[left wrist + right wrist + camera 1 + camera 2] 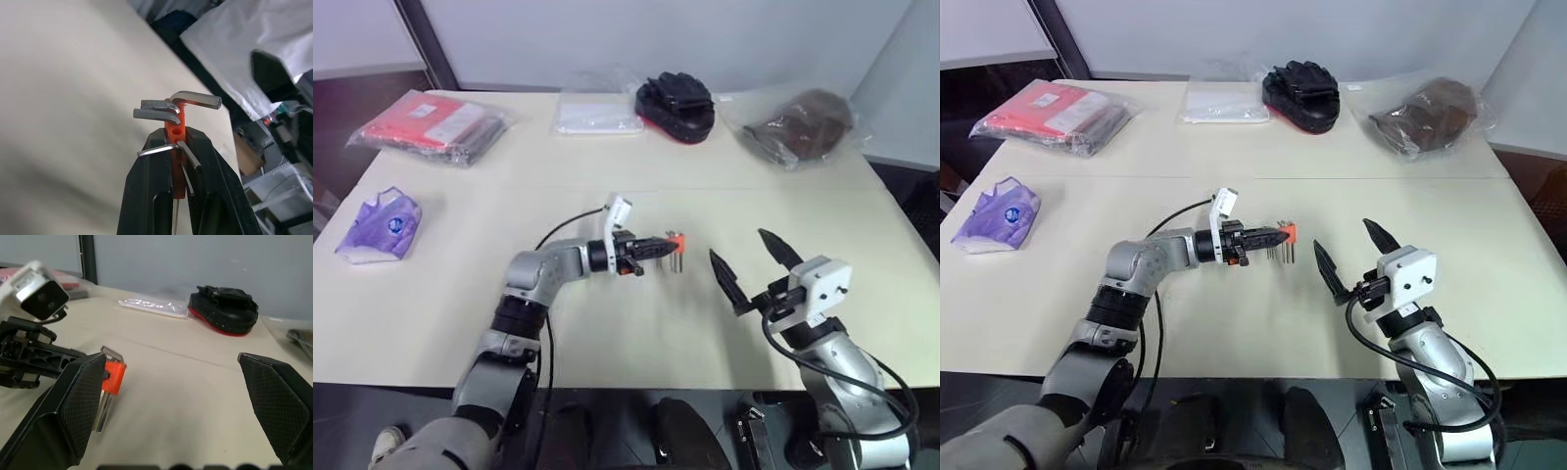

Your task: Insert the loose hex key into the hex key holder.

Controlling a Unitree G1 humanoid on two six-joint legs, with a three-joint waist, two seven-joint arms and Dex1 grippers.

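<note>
My left gripper (pixel 668 247) is shut on the hex key holder (pixel 677 242), a small orange-red block held just above the middle of the table. Several bent grey keys stick out of the holder (pixel 176 132) past the black fingertips (pixel 156 147). The loose hex key is out of view as a separate piece; I cannot tell it from the keys in the block. My right gripper (pixel 737 245) stands open and empty a short way to the right of the holder (pixel 113 377), apart from it.
Along the back of the cream table (pixel 636 333) lie a red packet in a clear bag (pixel 431 122), a white packet (pixel 599 113), a black-and-red padded item (pixel 677 106) and a brown bagged item (pixel 803 122). A purple bag (pixel 380 225) lies at the left.
</note>
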